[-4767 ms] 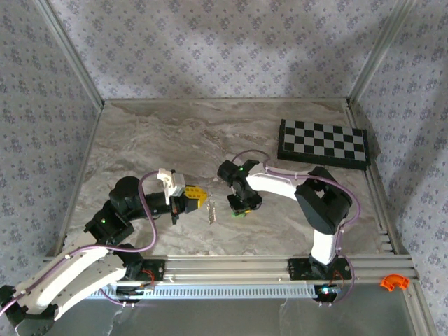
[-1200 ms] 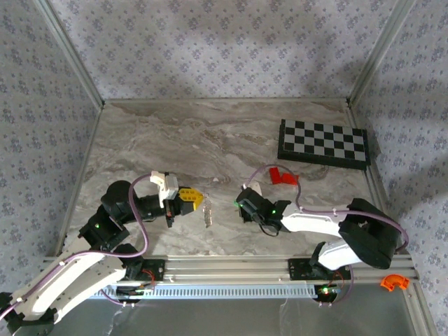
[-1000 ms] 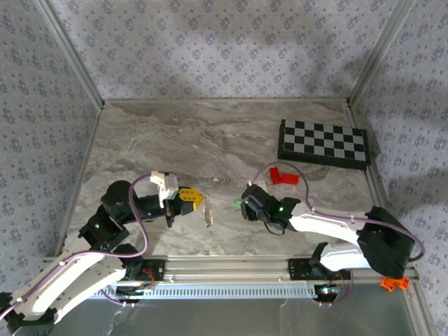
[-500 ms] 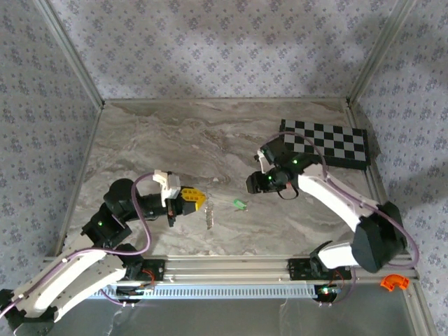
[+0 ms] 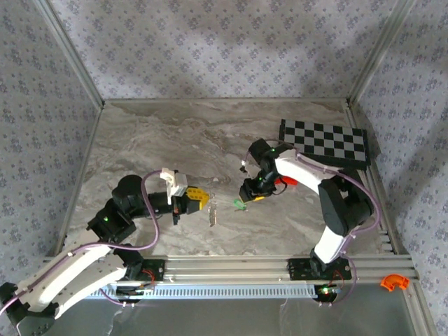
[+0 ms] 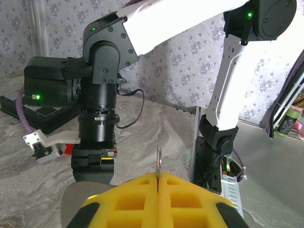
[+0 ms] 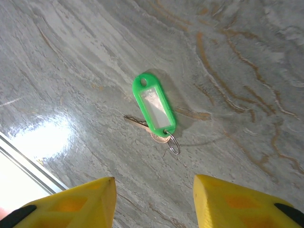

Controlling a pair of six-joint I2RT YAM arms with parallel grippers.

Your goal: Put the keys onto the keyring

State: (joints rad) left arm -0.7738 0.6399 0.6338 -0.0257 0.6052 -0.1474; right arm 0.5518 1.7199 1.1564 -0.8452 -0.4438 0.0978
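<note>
Left fingers [image 6: 135,195]: pressed together, pinching the keyring [image 6: 159,160]; its thin silvery strip stands up out of the seam between the yellow pads in the left wrist view.
Keyring, from above [image 5: 212,214]: hangs from the left fingers well above the counter [image 5: 175,143], near the middle and towards the near rail.
Right fingers [image 7: 71,203]: spread apart, holding nothing, poised over the keys.
Keys [image 7: 153,107]: a green tag lying flat on the counter, with a key blade showing under it and a small wire ring at its lower end. The right fingers do not touch it. From above [image 5: 240,204] it lies just right of the hanging keyring, the two apart.
Red piece [image 5: 282,180]: on the counter beside the right arm's wrist; its shape cannot be made out.
Checkered board [image 5: 323,142]: flat at the far right, close to the right wall rail.
Orange curved piece [image 5: 393,281]: off the counter, on the frame at the near right corner.
Edges: aluminium rails on all four sides, patterned walls behind them.
Open room: a broad marbled stretch between both arms and the far wall.
</note>
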